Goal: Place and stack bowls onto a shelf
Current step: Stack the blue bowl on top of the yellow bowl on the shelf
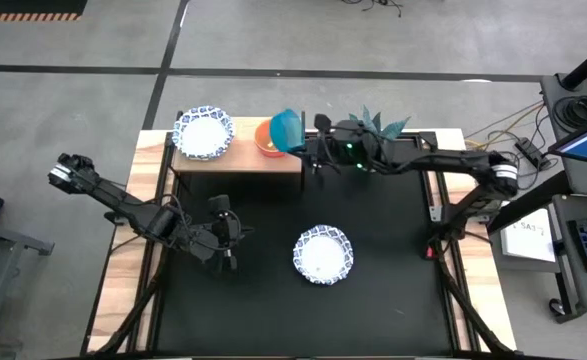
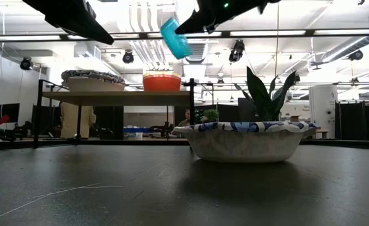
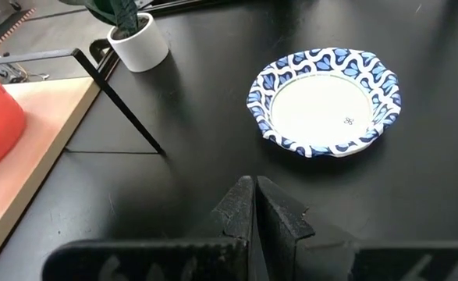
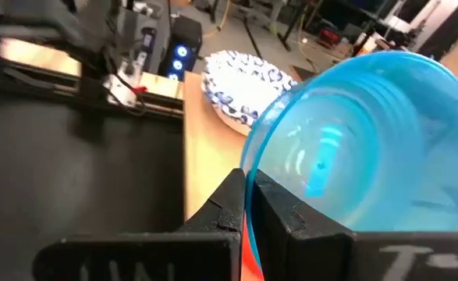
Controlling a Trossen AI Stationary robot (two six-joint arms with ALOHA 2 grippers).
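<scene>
The light-wood shelf [image 1: 238,158] stands at the mat's far edge. A blue-patterned white bowl [image 1: 203,132] and a red bowl [image 1: 265,141] rest on it by their bases. My right gripper [image 1: 308,143] is shut on a teal bowl [image 1: 287,130], held tilted above the red bowl [image 2: 162,81]. A second patterned bowl [image 1: 323,253] sits on the black mat. My left gripper [image 1: 223,238] is shut and empty above the mat, left of that bowl [image 3: 324,101]. The purple and yellow bowls are not in view. My right gripper pinches the teal bowl's rim [image 4: 250,173] with one finger inside the bowl and one outside. The fingers come about level from the table's right side. The bowl [image 2: 175,37] is lifted clear of the shelf, tipped on edge.
A small white pot with a spiky green plant [image 1: 378,122] stands on the mat right of the shelf, under my right arm; it also shows in the left wrist view [image 3: 139,43]. The shelf's thin black legs [image 3: 119,101] stand on the mat. Bare mat [image 1: 273,310] lies toward the near edge.
</scene>
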